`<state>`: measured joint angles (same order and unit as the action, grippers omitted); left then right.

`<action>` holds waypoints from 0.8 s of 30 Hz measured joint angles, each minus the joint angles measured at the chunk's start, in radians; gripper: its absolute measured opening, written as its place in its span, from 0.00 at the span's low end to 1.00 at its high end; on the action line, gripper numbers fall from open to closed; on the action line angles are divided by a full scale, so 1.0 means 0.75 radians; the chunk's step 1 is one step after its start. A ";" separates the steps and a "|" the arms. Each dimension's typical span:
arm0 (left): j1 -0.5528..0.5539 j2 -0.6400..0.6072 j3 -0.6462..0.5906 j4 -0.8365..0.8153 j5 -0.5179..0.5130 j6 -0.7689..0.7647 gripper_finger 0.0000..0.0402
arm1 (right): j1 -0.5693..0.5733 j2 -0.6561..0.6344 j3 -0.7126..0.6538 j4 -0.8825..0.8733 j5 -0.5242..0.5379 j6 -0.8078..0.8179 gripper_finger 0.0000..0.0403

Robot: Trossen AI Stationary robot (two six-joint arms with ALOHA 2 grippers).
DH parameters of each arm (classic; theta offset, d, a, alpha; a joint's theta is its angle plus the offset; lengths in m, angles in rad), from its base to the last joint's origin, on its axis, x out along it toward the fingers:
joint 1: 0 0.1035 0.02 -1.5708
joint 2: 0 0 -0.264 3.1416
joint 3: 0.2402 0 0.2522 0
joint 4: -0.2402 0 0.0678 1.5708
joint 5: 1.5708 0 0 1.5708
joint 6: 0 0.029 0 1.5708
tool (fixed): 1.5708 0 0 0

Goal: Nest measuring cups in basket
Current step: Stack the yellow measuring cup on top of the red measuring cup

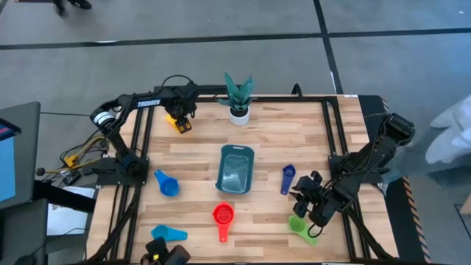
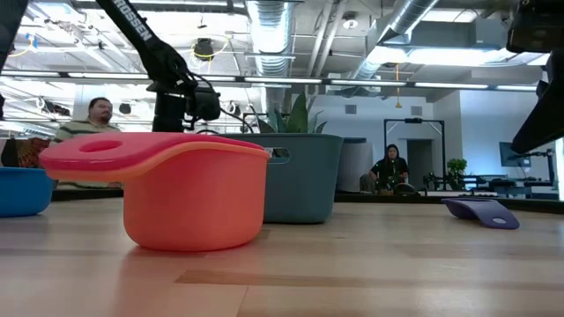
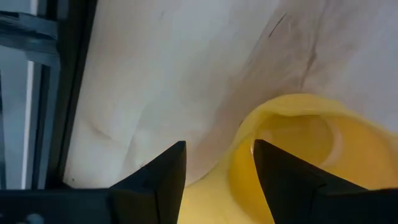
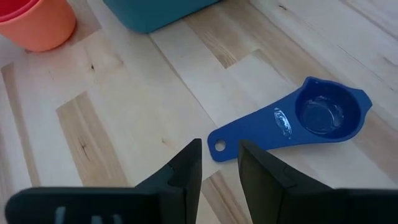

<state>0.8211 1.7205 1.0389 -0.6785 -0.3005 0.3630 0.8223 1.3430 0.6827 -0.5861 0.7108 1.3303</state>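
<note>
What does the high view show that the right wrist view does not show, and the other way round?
Only the high view shows the yellow cup under the left gripper, the green cup, the blue cup, the light blue cup and the plant pot.

Only the right wrist view shows the hole in the dark blue cup's handle.

Both show the dark blue cup, the red cup and the basket.

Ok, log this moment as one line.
left hand: open around yellow cup | right hand: open, above dark blue cup handle | basket: empty
</note>
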 joint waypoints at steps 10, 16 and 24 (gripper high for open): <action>-0.006 0.011 0.040 -0.122 -0.011 -0.303 0.15 | 0.000 0.000 0.000 -0.012 0.048 -0.005 0.30; -0.044 0.010 0.125 -0.327 -0.008 -0.581 0.03 | -0.020 0.000 0.000 -0.015 0.069 -0.009 0.30; -0.273 -0.075 0.254 -0.579 0.015 -0.918 0.01 | -0.035 0.000 0.000 -0.015 0.091 -0.007 0.29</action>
<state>0.6163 1.6641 1.2292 -1.1131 -0.2889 -0.3257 0.7959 1.3430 0.6827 -0.5972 0.7792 1.3248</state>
